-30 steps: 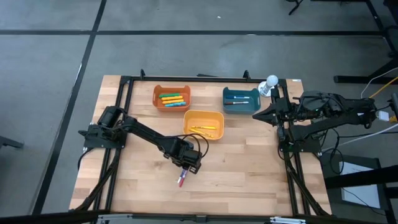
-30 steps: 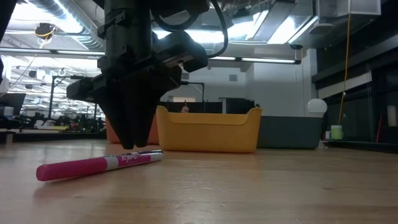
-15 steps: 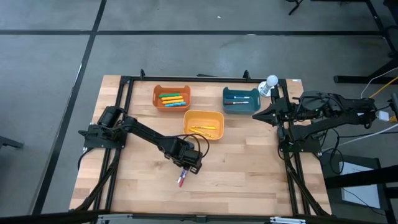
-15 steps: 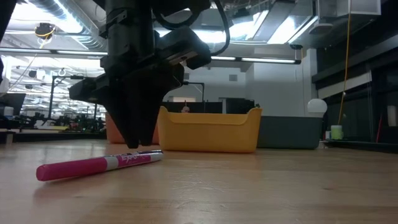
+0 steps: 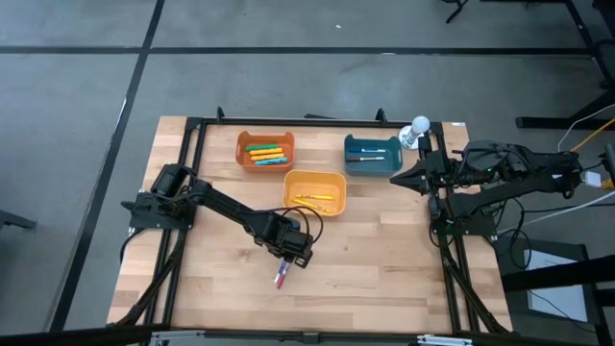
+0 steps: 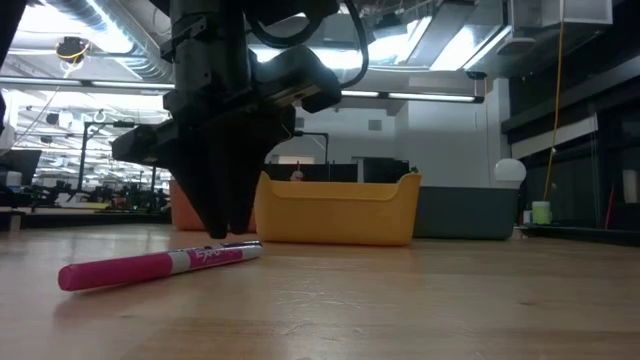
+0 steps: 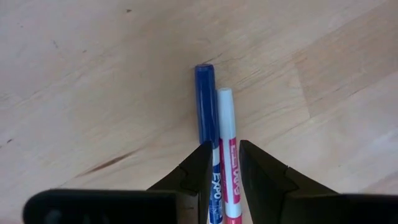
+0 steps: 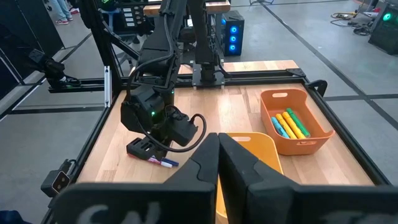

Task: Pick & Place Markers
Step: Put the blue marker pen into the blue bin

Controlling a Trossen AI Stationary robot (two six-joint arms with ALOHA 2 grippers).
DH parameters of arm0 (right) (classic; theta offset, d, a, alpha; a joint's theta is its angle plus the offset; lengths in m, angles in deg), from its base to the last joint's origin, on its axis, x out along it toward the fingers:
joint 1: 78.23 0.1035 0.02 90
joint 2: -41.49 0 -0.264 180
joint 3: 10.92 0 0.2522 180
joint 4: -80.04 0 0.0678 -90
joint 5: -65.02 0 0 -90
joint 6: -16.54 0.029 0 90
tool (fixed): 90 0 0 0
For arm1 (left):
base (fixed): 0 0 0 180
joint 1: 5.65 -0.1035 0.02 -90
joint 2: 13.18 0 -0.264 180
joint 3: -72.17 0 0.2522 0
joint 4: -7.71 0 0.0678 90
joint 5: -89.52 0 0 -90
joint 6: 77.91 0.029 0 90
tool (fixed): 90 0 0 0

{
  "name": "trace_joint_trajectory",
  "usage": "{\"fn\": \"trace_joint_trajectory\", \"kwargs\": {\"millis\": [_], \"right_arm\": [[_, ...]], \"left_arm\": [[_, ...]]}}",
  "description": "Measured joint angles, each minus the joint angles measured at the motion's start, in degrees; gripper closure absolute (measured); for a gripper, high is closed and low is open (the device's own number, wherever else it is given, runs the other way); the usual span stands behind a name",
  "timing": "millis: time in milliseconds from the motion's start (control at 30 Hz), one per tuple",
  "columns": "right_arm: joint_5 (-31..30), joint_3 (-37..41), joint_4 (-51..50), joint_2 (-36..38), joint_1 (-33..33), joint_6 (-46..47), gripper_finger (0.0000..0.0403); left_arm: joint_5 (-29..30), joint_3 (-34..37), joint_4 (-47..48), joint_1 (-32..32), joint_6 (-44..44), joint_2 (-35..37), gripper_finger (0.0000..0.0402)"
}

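A pink marker (image 7: 225,134) and a blue marker (image 7: 206,99) lie side by side, flat on the wooden table, near its front middle. The low view shows only the pink marker (image 6: 150,268). My left gripper (image 5: 285,261) stands over them pointing steeply down, part open. My right gripper (image 8: 217,155) hangs shut with nothing in it, high above the table's right side (image 5: 394,177). More markers lie in the orange bin (image 5: 265,151), the yellow bin (image 5: 314,192) and the teal bin (image 5: 373,154). My left gripper has the pink marker's barrel (image 7: 226,152), a little back from its white end, between its two fingers, but not gripped. The fingers come from above and lie across the marker, which lies flat on the table. One finger (image 7: 198,163) covers the blue marker; whether it touches it I cannot tell.
The three bins stand in the table's far half, the yellow one (image 6: 335,208) closest behind my left gripper. A white round thing (image 5: 420,125) sits at the far right by the black frame rail. Bare wood lies to the right of the markers.
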Motion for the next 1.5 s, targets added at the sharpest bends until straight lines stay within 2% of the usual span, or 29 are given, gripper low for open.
{"fn": "trace_joint_trajectory", "kwargs": {"millis": [867,1033,1500], "right_arm": [[0.0,0.0,0.0,0.0,0.0,0.0,0.0393],[0.0,0.0,0.0,0.0,0.0,0.0,0.0393],[0.0,0.0,0.0,0.0,0.0,0.0,0.0393]], "left_arm": [[3.3,0.0,0.0,0.0,-2.4,0.0,0.0327],[2.3,0.0,3.3,0.0,-2.9,0.0,0.0327],[2.3,-0.7,3.0,0.3,-2.8,0.0,0.0327]]}}
